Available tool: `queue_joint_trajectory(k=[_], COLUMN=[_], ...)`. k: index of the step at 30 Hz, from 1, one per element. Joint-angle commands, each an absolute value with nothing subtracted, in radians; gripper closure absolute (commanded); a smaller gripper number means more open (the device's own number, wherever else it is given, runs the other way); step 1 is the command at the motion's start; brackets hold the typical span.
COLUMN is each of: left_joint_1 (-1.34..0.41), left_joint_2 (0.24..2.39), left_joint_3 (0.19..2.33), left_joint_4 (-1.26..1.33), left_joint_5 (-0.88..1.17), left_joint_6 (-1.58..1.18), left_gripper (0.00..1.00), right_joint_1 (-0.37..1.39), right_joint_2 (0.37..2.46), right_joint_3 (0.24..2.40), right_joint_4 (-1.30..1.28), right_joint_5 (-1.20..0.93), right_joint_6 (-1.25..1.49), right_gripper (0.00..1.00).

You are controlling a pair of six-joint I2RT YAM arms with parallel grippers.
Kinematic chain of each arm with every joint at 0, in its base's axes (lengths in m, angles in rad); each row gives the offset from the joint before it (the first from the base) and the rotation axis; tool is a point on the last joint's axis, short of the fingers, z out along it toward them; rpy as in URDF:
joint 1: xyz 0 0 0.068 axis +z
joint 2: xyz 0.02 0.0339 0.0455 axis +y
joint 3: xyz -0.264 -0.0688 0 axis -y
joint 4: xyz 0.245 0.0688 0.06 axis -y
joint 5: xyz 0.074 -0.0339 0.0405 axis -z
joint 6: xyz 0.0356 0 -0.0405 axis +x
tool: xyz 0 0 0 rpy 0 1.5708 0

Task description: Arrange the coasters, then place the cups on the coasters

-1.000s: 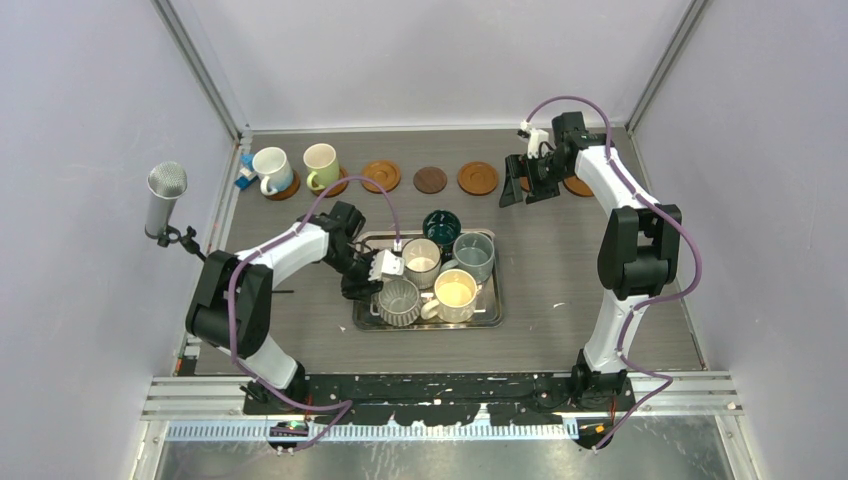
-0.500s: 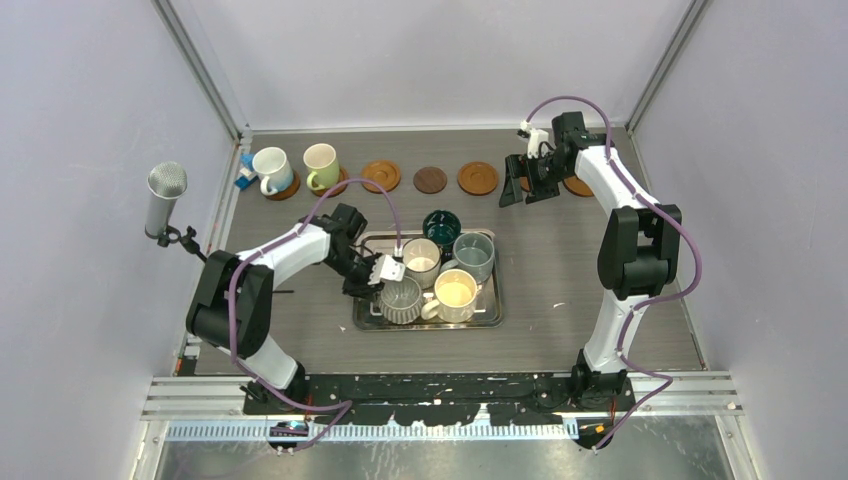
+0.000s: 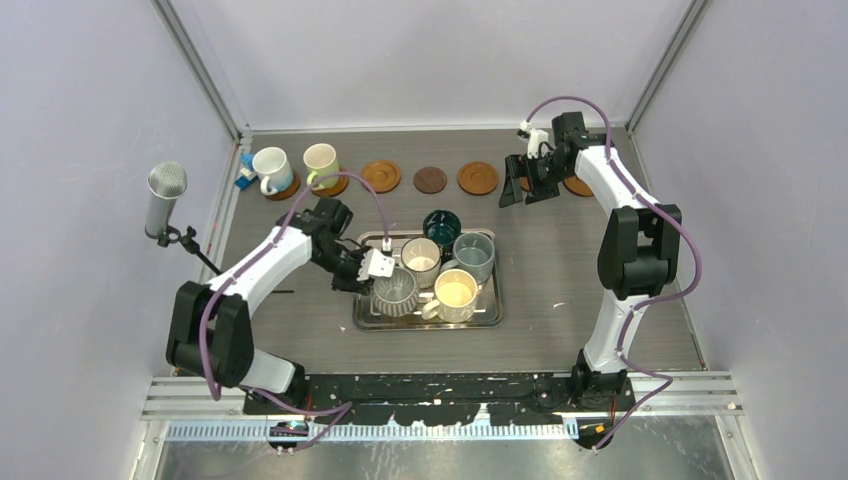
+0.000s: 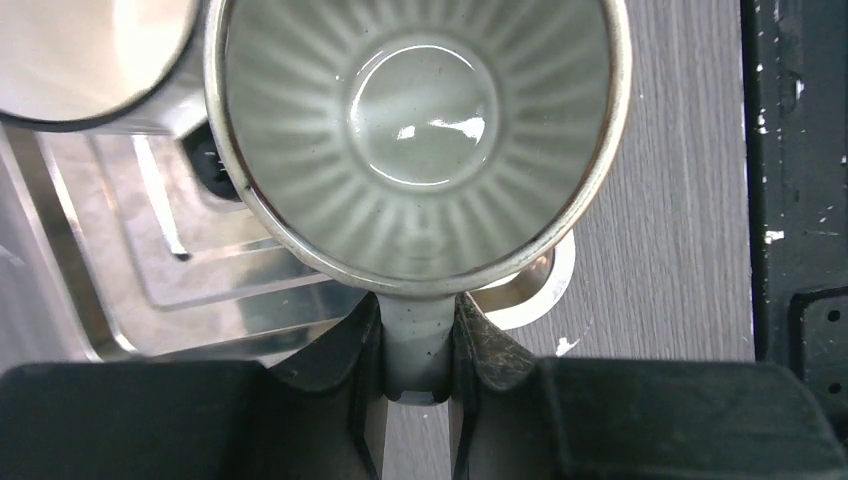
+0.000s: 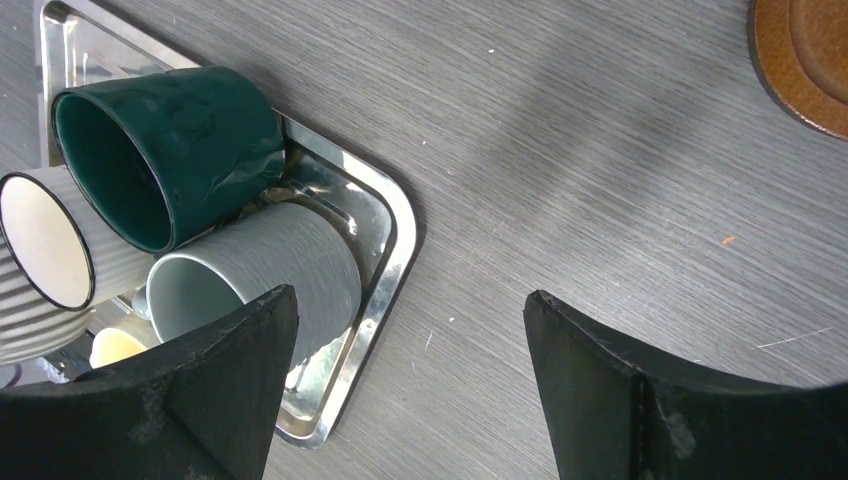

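Since earlier, left fingers (image 4: 345, 375) closed onto ribbed grey mug (image 4: 420, 130) handle, tray (image 4: 130, 290) near-left corner, white mug (image 4: 90, 50) crowding alongside, right fingers (image 5: 200, 400) wide apart over counter (image 5: 600, 150).

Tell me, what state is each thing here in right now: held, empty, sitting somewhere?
ribbed grey mug: gripped by its handle
left gripper: shut on that handle
right gripper: open, empty
white mug: in the tray
back cream mug: standing on a coaster
teal mug: in the tray
grey-blue mug: in the tray
three middle coasters: bare
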State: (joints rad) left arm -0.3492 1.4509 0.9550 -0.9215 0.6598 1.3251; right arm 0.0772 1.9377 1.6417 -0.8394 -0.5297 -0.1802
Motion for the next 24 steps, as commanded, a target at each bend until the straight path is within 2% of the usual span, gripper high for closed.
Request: queue_joint_trajectory(k=[1, 5, 11, 16, 20, 24], left_joint_1=[-0.321, -0.311, -0.284, -0.284, -0.282, -0.274], left_joint_2=[1.363, 1.365, 1.468, 1.645, 1.823, 1.928], left_joint_3=[1.082, 1.215, 1.441, 1.659, 1.831, 1.918], left_joint_4=[-1.019, -1.079, -0.840, -0.647, -0.644, -0.610], left_joint_5=[0.822, 0.874, 0.858, 0.585, 0.343, 0.250], left_joint_6=[1.361, 1.314, 0.890, 0.450, 0.287, 0.197], left_gripper=[1.00, 1.00, 1.00, 1.00, 1.00, 1.00], right_joint_1=[0.078, 0.077, 0.077, 0.078, 0.078, 0.077], right_joint_2=[1.927, 1.925, 1.925, 1.933, 1.940, 1.945], right_joint_3=[1.652, 1.651, 1.662, 1.677, 1.683, 1.689], right_joint_4=[-0.840, -0.842, -0.842, -0.840, -0.830, -0.828], right_joint_5=[-0.551, -0.549, -0.548, -0.545, -0.545, -0.545], right_joint_6=[-0.179, -0.183, -0.187, -0.186, -0.180, -0.179], right_gripper=[0.13, 0.13, 0.13, 0.13, 0.13, 0.13])
